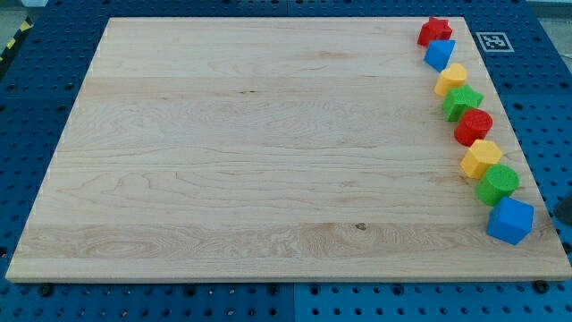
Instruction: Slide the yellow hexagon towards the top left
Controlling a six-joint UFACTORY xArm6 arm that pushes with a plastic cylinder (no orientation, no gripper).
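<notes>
Several blocks stand in a line down the right edge of the wooden board (268, 161). From the view's top they are a red star (435, 30), a blue block (440, 55), a yellow block (451, 79), a green star (462, 102), a red round block (473, 127), the yellow hexagon (481, 158), a green round block (497, 184) and a blue cube (510, 220). The yellow hexagon touches the red round block above it and the green round block below it. My tip does not clearly show. A dark sliver (566, 209) sits at the view's right edge, beside the blue cube.
The board lies on a blue perforated table (36, 107). A black-and-white marker tag (492, 41) sits just off the board's top right corner.
</notes>
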